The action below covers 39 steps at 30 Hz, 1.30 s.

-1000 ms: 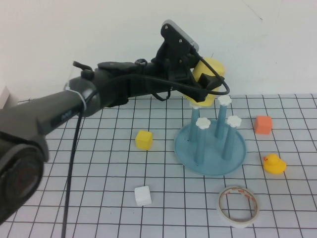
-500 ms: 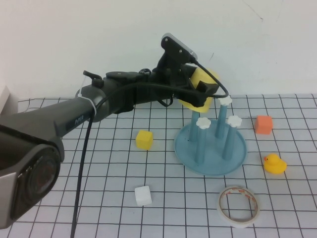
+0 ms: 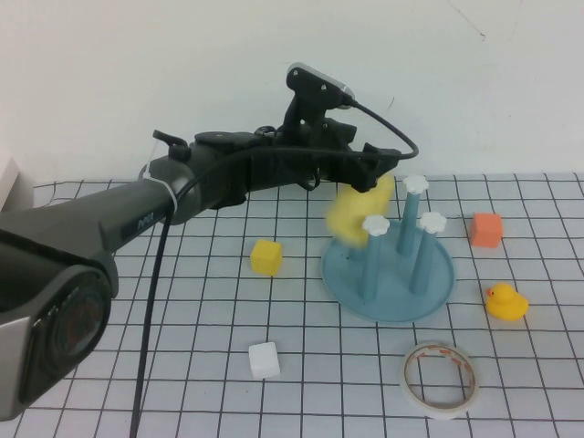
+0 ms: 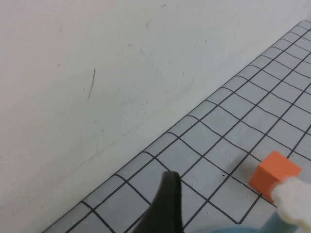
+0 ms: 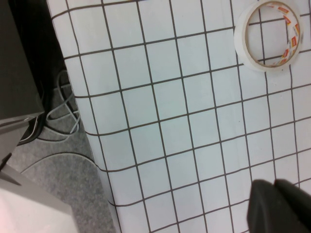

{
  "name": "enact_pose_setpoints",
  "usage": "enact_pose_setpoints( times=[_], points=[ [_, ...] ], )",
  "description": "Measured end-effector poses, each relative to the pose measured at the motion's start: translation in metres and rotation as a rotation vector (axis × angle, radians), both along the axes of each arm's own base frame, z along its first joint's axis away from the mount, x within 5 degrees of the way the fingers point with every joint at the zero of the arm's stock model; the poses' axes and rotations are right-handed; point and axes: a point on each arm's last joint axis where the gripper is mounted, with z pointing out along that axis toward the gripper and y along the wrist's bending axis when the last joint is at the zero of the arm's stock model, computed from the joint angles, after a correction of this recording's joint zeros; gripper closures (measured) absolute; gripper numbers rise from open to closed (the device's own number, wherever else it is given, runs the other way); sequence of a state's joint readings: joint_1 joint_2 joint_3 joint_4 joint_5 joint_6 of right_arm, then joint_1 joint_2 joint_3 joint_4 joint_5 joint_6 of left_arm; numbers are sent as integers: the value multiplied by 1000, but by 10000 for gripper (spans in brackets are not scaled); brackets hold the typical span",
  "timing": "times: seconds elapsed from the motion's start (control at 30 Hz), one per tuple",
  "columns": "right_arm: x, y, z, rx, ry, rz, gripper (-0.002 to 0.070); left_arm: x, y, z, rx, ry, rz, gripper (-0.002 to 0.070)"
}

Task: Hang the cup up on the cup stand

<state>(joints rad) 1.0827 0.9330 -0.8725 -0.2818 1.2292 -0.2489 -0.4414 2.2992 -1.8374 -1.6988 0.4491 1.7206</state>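
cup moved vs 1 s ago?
Yes. The cup has dropped from between the left end effector fingers, now open above it, down toward the cup stand dish. Right end effector is parked, shut.

left gripper hangs over the stand's far-left side, jaws spread, cup blurred just beneath at the far-left peg. pegs crowd the dish. yellow cube left of it, orange cube and duck right, tape ring and white cube nearer. open grid between these. right gripper sits closed near the table's edge.
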Motion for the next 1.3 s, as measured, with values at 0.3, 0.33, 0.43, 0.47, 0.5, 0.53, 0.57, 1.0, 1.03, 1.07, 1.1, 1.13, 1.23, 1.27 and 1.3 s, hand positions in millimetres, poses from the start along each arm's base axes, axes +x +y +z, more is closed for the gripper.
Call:
enact_pose_setpoints(
  times=[0.3, 0.33, 0.43, 0.47, 0.5, 0.53, 0.57, 1.0, 1.03, 1.07, 1.1, 1.13, 1.23, 1.27, 1.3],
  points=[
    [0, 0, 0, 0, 0, 0, 677, -3, 3, 18, 21, -46, 2, 34],
    [0, 0, 0, 0, 0, 0, 677, -5, 4, 25, 38, -70, -3, 60],
    [0, 0, 0, 0, 0, 0, 678, -11, 10, 55, 97, -153, 7, 172],
    [0, 0, 0, 0, 0, 0, 678, -13, 12, 64, 125, -185, 9, 211],
    [0, 0, 0, 0, 0, 0, 678, -17, 15, 76, 154, -224, 15, 263],
    [0, 0, 0, 0, 0, 0, 678, -20, 19, 89, 184, -268, 20, 314],
    [0, 0, 0, 0, 0, 0, 678, -24, 21, 100, 210, -307, 17, 364],
    [0, 0, 0, 0, 0, -1, 678, -135, 83, 268, 463, -679, 32, 670],
    [0, 0, 0, 0, 0, -1, 678, -145, 88, 276, 479, -676, 34, 671],
    [0, 0, 0, 0, 0, -1, 678, -157, 96, 285, 502, -669, 36, 672],
    [0, 0, 0, 0, 0, -1, 678, -170, 103, 293, 532, -670, 44, 673],
    [0, 0, 0, 0, 0, -1, 678, -180, 110, 297, 564, -647, 46, 674],
    [0, 0, 0, 0, 0, -1, 678, -213, 134, 313, 642, -589, 92, 675],
    [0, 0, 0, 0, 0, -1, 678, -224, 143, 319, 663, -577, 123, 675],
    [0, 0, 0, 0, 0, -1, 678, -235, 152, 324, 675, -577, 161, 675]
  ],
)
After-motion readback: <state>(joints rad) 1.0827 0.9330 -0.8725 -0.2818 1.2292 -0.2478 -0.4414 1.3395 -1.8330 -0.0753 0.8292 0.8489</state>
